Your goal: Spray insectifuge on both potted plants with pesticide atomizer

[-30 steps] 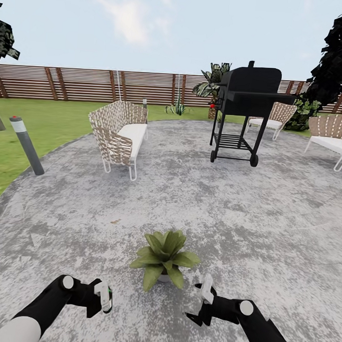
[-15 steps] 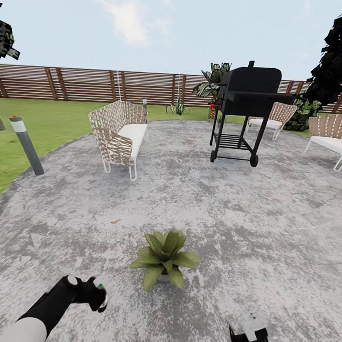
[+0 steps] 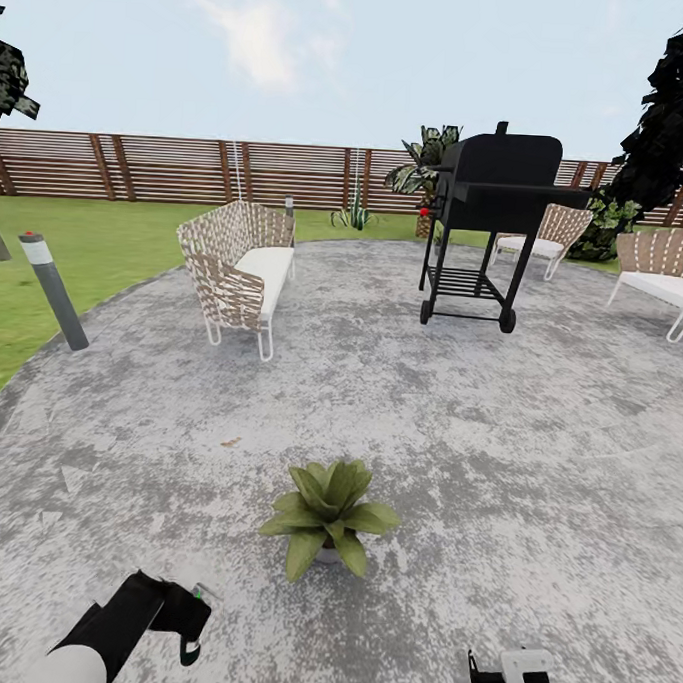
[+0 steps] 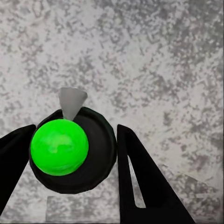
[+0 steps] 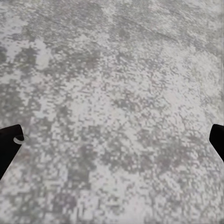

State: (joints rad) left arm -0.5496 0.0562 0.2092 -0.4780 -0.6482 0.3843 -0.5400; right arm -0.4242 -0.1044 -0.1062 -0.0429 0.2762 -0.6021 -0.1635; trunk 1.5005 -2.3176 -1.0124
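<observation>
While your left gripper is clamped on the pesticide atomizer above the patio, your right gripper hangs with fingers spread wide. Just ahead sits one potted plant; beyond stands a grill.

Black grill, wicker sofa

We see a mottled grey patio, a green lawn, a brown slatted fence, a black grill, a green-leaved potted plant, and a bright green ball on a dark round body between black fingers
</observation>
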